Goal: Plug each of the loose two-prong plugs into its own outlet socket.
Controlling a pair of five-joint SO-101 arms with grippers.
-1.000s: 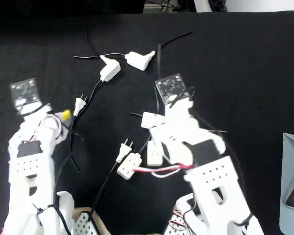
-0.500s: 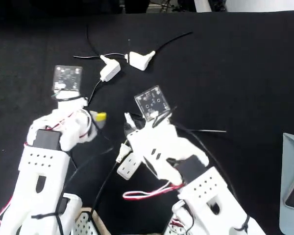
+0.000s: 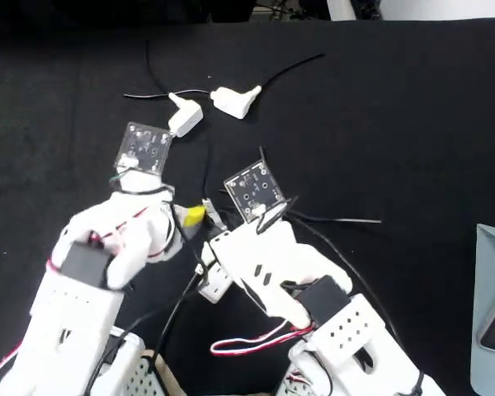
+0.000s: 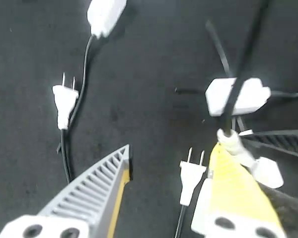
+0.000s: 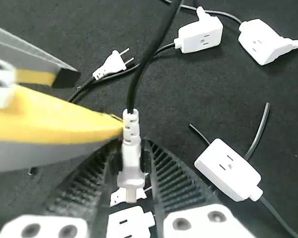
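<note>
White two-prong plug [image 5: 129, 168] sits clamped in the right pincer [image 5: 131, 166], prongs well above an outlet socket [image 5: 126, 223] on the black desk [image 5: 49, 29]. Left pincer [image 4: 171, 148] hangs spread apart, yellow tip just beside the plug's cord collar. A loose plug [image 4: 64, 99] lies beyond, a wedge-shaped socket [image 3: 235, 101] farthest.

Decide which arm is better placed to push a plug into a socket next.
Right. The right pincer grips a plug, with a socket well below its prongs. The left pincer is open, gripping nothing.
</note>
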